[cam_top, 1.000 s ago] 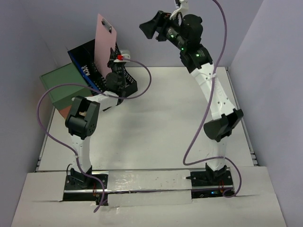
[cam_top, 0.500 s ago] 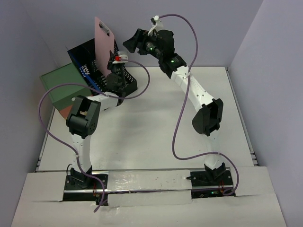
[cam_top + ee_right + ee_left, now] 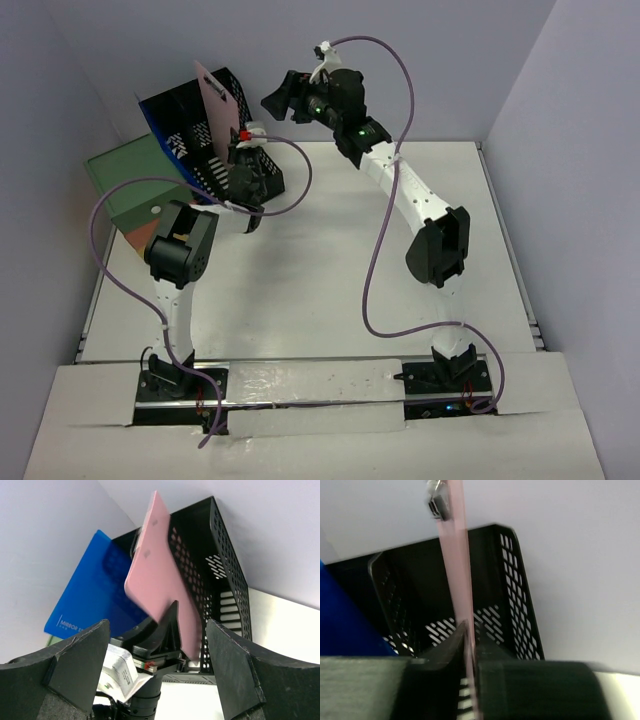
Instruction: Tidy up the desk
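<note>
Your left gripper (image 3: 469, 647) pinches the pink clipboard (image 3: 455, 570) by its edge, with the black bin (image 3: 517, 595) just ahead. The right gripper (image 3: 278, 96) gapes wide beside the board. The desk (image 3: 330, 270) lies below both. With so thin a grip, the board could pivot or slip.

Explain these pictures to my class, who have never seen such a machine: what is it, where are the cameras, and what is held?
Two robot arms are bolted to a white desk. One picture looks down from above; the others come from a camera on each wrist. Far left stands a black mesh basket holding a blue folder, a green box beside it. The left gripper is shut on a pink clipboard by the basket. The right gripper hovers nearby, open, empty.
</note>
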Controlling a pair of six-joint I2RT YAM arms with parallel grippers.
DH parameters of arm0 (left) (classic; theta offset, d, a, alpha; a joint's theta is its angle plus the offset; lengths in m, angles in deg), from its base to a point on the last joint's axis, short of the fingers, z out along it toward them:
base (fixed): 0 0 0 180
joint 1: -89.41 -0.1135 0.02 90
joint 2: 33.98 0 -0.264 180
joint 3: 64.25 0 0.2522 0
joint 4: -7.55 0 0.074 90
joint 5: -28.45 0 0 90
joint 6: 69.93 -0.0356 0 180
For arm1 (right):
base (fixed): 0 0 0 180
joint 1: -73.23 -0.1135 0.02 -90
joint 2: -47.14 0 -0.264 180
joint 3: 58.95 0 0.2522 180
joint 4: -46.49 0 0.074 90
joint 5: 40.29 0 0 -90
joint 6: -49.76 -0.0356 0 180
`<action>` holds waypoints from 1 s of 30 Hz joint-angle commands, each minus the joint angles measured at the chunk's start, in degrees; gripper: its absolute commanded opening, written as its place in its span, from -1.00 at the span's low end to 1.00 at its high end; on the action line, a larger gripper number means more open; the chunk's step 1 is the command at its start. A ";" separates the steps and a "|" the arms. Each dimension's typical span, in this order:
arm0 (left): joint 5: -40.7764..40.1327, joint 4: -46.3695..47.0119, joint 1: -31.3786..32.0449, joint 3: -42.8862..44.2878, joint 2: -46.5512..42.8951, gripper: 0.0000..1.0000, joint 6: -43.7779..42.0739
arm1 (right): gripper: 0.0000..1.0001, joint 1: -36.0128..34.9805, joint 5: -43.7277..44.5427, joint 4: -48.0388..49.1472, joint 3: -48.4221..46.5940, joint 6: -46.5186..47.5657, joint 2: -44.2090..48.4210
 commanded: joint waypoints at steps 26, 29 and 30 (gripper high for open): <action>0.31 26.59 13.65 -17.60 -30.18 0.76 -22.00 | 0.71 8.07 -0.10 -10.22 33.91 5.28 35.98; -2.70 21.28 14.68 -23.04 -37.87 0.76 -25.67 | 0.70 9.12 0.19 -11.37 39.49 5.97 42.43; -4.04 18.99 14.68 -24.19 -40.11 0.76 -26.44 | 0.70 9.52 0.10 -11.68 42.04 6.10 44.07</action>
